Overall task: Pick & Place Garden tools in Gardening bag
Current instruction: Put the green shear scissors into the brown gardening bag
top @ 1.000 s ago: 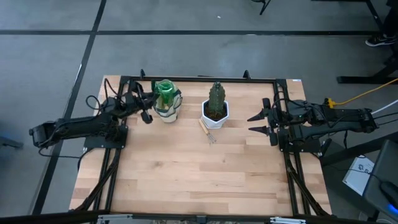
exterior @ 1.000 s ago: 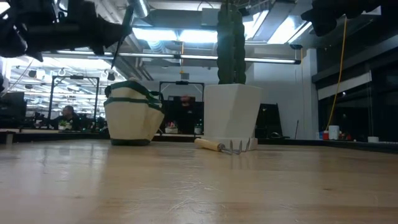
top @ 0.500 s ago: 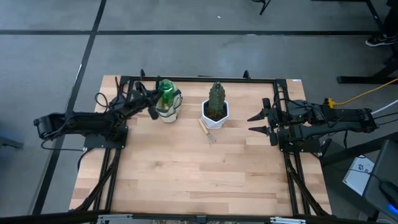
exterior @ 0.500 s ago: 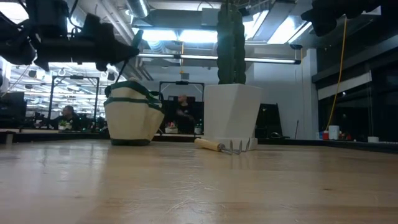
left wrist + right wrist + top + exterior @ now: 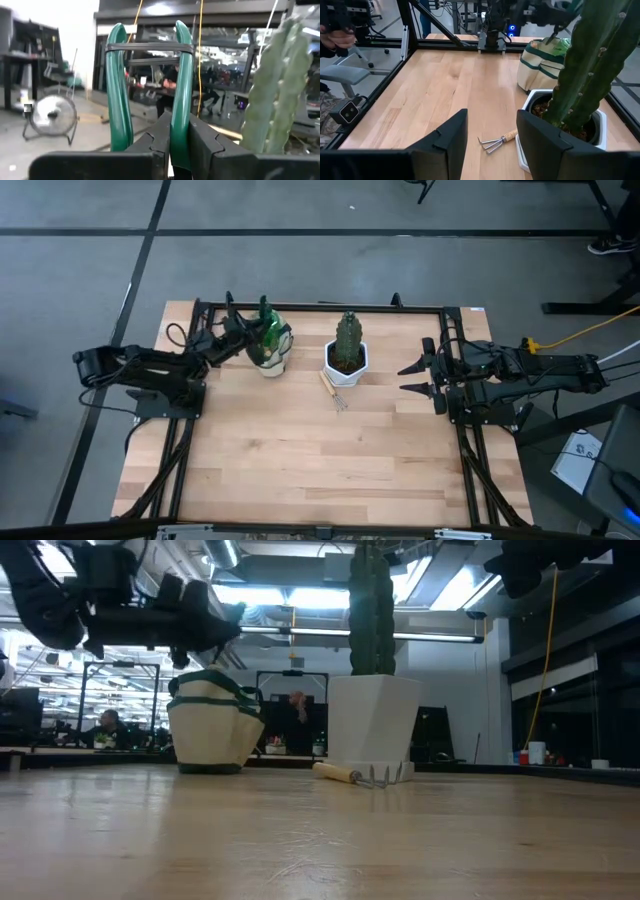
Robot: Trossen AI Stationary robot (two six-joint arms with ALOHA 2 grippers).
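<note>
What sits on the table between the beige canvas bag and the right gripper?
In the high view, the green cactus in its white pot stands between beige canvas bag and right gripper.

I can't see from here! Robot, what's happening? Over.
Left gripper shut on green tool handles, over the bag. Right gripper open, waiting. Hand fork on the table by the cactus pot.

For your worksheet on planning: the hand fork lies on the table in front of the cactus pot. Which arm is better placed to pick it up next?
The right. The right gripper is open and empty, facing the hand fork. The left gripper is shut on a green-handled tool over the gardening bag.
</note>
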